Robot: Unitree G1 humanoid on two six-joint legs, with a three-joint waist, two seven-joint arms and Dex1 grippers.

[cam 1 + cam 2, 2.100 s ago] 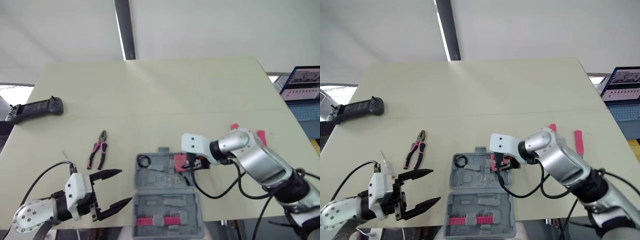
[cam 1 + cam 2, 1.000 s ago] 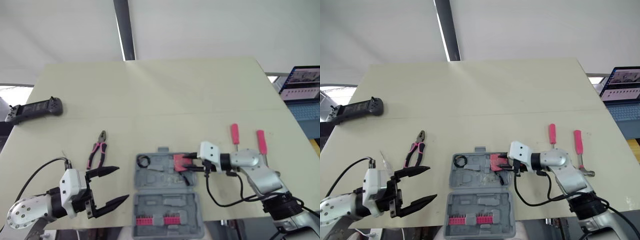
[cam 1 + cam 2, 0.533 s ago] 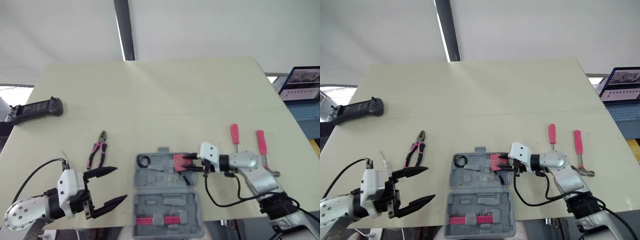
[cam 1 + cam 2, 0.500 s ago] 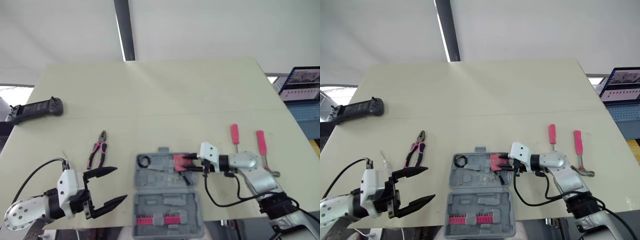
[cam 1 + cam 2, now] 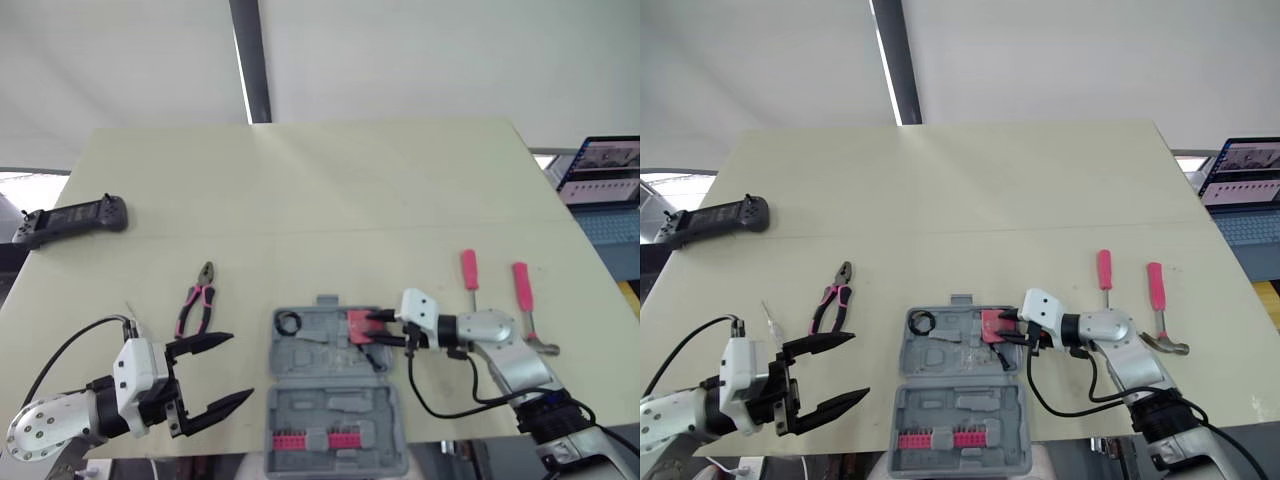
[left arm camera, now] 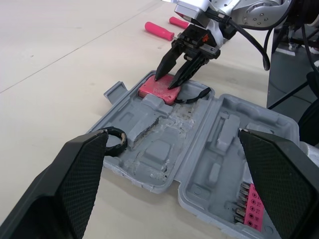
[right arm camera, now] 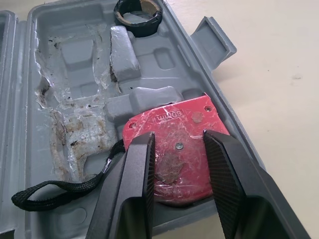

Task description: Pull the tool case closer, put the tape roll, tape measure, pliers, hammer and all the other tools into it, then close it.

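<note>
The grey tool case [image 5: 335,400] lies open near the table's front edge. A black tape roll [image 5: 289,323] sits in its far left corner. A red tape measure [image 7: 174,124] rests in the far right pocket, its black strap [image 7: 55,191] trailing inside. My right gripper [image 5: 375,328] is down at the tape measure, fingers mostly closed. My left gripper [image 5: 225,375] stands wide open left of the case, holding nothing. Pink-handled pliers [image 5: 196,300] lie beyond it. A pink-handled screwdriver [image 5: 469,270] and hammer [image 5: 521,285] lie right of the case.
A black handheld controller [image 5: 70,215] lies at the table's left edge. A laptop [image 5: 600,165] stands off the table to the right. The case's near half holds a row of pink bits [image 5: 305,441]. The table's far half is bare.
My right arm has dropped and swung out to the right, uncovering the screwdriver and hammer, while its gripper stays at the tape measure. The left gripper drifted slightly left.
</note>
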